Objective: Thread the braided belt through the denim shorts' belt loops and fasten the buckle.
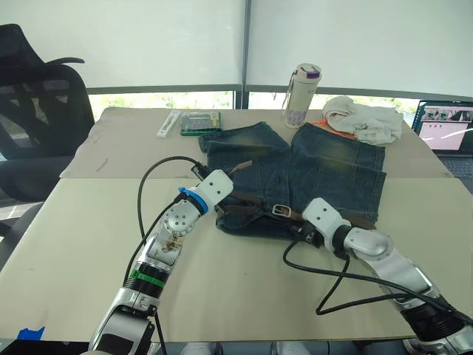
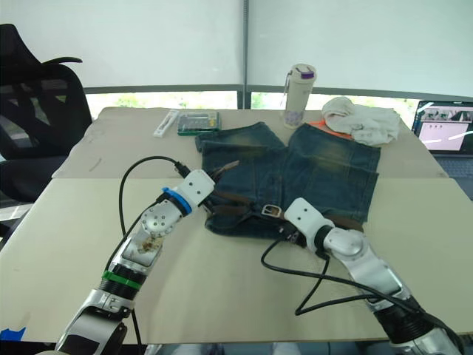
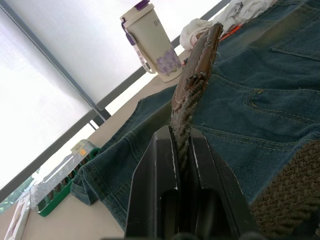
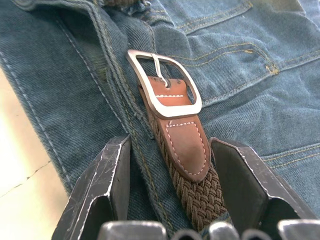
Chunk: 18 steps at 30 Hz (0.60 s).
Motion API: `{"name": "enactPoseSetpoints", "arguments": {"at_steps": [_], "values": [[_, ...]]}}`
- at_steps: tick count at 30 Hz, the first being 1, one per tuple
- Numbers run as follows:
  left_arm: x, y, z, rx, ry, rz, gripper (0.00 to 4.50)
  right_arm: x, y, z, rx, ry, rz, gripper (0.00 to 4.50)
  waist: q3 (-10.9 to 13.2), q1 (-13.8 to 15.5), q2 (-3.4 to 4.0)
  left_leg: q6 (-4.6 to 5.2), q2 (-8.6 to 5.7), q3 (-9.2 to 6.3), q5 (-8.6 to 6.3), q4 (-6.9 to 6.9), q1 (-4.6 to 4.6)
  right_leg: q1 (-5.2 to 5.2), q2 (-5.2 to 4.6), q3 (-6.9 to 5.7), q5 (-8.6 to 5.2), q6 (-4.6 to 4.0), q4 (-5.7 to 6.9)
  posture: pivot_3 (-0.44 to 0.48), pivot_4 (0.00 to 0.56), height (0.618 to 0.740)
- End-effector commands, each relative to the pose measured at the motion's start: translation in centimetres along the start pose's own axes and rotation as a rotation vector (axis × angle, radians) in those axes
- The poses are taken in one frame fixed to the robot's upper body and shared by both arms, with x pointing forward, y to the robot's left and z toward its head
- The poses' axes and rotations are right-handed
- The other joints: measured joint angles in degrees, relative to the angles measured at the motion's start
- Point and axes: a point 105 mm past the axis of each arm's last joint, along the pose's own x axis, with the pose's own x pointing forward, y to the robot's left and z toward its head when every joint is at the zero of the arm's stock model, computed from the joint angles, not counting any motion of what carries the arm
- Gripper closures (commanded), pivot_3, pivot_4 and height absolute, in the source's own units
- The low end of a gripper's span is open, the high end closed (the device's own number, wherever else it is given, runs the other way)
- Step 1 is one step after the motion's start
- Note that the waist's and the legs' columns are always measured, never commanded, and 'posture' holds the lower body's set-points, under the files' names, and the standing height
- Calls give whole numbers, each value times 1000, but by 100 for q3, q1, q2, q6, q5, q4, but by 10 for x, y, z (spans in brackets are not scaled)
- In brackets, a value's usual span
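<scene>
The denim shorts (image 1: pixel 310 174) lie flat mid-table with the waistband on my side. The braided belt (image 1: pixel 247 208) runs along that waistband, and its silver buckle (image 1: pixel 281 210) lies near the middle. My left gripper (image 1: pixel 230 177) is shut on the belt's leather-tipped end (image 3: pixel 200 60), which stands up above the left leg. My right gripper (image 4: pixel 171 145) is open and straddles the strap (image 4: pixel 192 185) just behind the buckle (image 4: pixel 165 82), its fingers down on the denim. The belt loops are too small to tell apart.
At the back stand a cream bottle (image 1: pixel 301 95), an off-white cloth bundle (image 1: pixel 366 118), a green box (image 1: pixel 200 123) and a white stick (image 1: pixel 168 124). A laptop (image 1: pixel 443 127) sits far right, a black chair (image 1: pixel 37 96) at left. Black cables (image 1: pixel 325 274) loop over the near table.
</scene>
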Motion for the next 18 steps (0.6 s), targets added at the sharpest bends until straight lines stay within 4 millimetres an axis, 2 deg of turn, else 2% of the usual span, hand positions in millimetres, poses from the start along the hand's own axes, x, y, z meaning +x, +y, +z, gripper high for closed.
{"name": "enactPoseSetpoints", "arguments": {"at_steps": [1, 3, 7, 12, 18], "values": [[-1, 2, 9, 22, -38, 3, 4500, -1, -13, 6, -7, -1, -64, 2406, 0, 2, 0, 0, 0, 0, 0, 1, 0, 0, 0, 0, 0, 0, 1, 0, 150, 737], [-1, 1, 9, 28, -37, -3, 4500, -2, -15, 10, 22, -15, -80, 3256, 0, 5, 0, 0, -1, 1, 0, 3, 0, 0, 0, 0, 0, 0, 2, 0, 150, 737], [-4, 3, 6, 34, -27, -3, 4500, -10, -20, 18, 91, -48, -82, 4460, 0, 5, 0, 0, -1, 1, 0, 4, -1, 0, 0, -1, 0, 0, 2, 0, 150, 737], [-5, 1, 3, 43, -22, -21, 4500, -19, -26, 16, 181, -60, -99, 4462, 0, 7, 0, 0, -2, 0, 0, 4, -1, 0, 0, -1, 0, 0, 2, 0, 150, 737], [7, -18, 14, 5, -46, -104, 4500, -9, -28, 39, 145, -187, -197, 4462, 0, 0, 1, 0, -4, 3, 0, 5, 0, -1, 1, -1, 0, 0, 5, 0, 150, 737]]}}
